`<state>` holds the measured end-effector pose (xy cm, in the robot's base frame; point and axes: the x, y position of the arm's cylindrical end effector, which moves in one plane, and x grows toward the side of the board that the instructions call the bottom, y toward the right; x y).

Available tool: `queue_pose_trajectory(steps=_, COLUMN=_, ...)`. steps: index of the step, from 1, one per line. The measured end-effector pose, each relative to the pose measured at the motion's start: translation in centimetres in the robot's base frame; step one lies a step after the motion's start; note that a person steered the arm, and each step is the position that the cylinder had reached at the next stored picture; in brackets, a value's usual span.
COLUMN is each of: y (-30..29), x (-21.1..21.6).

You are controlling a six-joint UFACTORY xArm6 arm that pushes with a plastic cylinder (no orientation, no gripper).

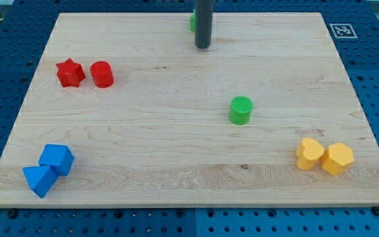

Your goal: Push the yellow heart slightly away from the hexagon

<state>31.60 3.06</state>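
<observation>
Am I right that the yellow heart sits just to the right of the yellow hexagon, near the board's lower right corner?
Not quite: in the camera view the yellow heart sits just to the left of the yellow hexagon, touching it, near the board's lower right corner.

No readable text or numbers; only a black-and-white square marker [341, 30] beside the board's [176, 171] top right corner
</observation>
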Motion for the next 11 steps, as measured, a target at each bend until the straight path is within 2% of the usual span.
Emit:
queue_pose_trajectory(steps=1, y=2.6, x=3.6)
queue_pose_trajectory(steps=2, y=7.9, x=6.0)
queue_pose_trajectory(steps=4, y=16.9, x=14.3)
queue_pose_trajectory(steps=5, y=17.2, x=19.2)
queue_pose_trajectory(steps=6, y=16.6, x=21.2)
queue_pose_trajectory(steps=8, y=15.8, x=21.2)
queue_pose_trajectory(steps=11, y=11.4, x=20.7)
